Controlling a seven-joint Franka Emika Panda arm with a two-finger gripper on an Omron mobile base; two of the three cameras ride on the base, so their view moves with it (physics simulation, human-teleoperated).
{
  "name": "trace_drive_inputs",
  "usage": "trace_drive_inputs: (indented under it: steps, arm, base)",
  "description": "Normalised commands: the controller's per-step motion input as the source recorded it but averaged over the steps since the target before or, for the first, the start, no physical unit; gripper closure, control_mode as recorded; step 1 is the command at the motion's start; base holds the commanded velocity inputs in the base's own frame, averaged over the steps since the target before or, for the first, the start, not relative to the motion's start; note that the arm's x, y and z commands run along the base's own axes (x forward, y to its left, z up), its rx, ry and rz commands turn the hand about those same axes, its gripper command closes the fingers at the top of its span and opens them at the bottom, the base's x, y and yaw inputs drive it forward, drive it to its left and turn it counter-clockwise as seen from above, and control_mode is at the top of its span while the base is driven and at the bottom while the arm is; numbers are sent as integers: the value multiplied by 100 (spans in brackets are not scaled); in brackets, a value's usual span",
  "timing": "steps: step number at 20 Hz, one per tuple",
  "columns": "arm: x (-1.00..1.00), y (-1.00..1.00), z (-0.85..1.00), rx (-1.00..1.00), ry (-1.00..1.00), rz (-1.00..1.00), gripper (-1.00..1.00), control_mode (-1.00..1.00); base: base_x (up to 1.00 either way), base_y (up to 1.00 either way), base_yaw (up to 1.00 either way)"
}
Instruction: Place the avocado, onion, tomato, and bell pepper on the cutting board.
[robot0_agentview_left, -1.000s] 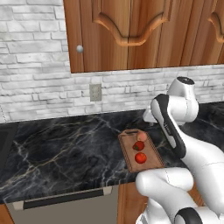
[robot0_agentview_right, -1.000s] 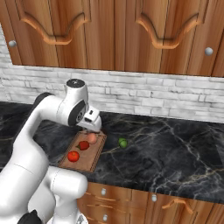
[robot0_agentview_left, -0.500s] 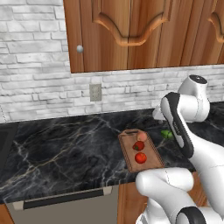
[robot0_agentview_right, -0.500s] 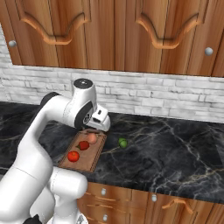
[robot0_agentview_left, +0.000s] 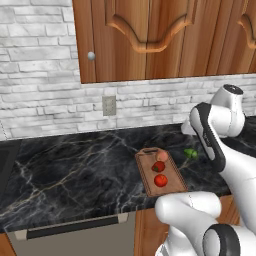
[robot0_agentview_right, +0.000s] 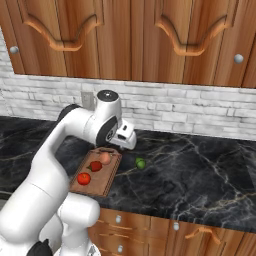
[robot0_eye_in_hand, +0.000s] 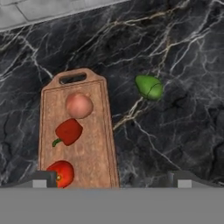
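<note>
Left base view: the cutting board (robot0_agentview_left: 161, 171) lies on the dark marble tabletop (robot0_agentview_left: 75, 170), handle slot twd the brick wall. On it, in a row from the wall end: the onion (robot0_agentview_left: 161, 155), the bell pepper (robot0_agentview_left: 158, 166), the tomato (robot0_agentview_left: 160, 180). The avocado (robot0_agentview_left: 190, 153) sits on the tabletop just beside the board's right edge, not on it. The white arm partly covers the space right of the avocado. A wall socket (robot0_agentview_left: 108, 105) is above the tabletop, wooden cabinets (robot0_agentview_left: 150, 37) higher up.

Right base view: the pincer (robot0_agentview_right: 125, 139) hangs over the far end of the board (robot0_agentview_right: 103, 182), w/ the arm's elbow above. The onion (robot0_agentview_right: 104, 157) is close under it, then pepper (robot0_agentview_right: 95, 166) and tomato (robot0_agentview_right: 83, 178) nearer the front edge. The avocado (robot0_agentview_right: 140, 163) lies alone on the marble, right of the board; nothing stands between it and the board.

Hand view: both tips show at the bottom edge, far apart, so the pincer (robot0_eye_in_hand: 113, 178) is released and holds nothing. Board (robot0_eye_in_hand: 98, 144) at left w/ onion (robot0_eye_in_hand: 79, 105), pepper (robot0_eye_in_hand: 67, 131), tomato (robot0_eye_in_hand: 60, 173); the left tip overlaps the tomato a bit. Avocado (robot0_eye_in_hand: 148, 87) is to the right, apart from the board rim.
</note>
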Motion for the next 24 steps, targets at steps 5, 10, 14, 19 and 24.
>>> trace_drive_inputs:
  steps: [5, 10, 14, 19, 24]
  arm:
    - [34, -17, 0, -3, 2, 0, -100, -100]
    - [26, -22, 0, -9, 2, 0, -100, -100]
    - [26, -20, -4, -6, 4, 0, -100, -100]
    - [9, -9, -29, -1, 2, 0, -100, -100]
    - [15, -5, -34, 0, 1, 0, -100, -100]
  base:
    - [0, 0, 0]
    - [0, 0, 0]
    - [0, 0, 0]
    - [0, 0, 0]
    - [0, 0, 0]
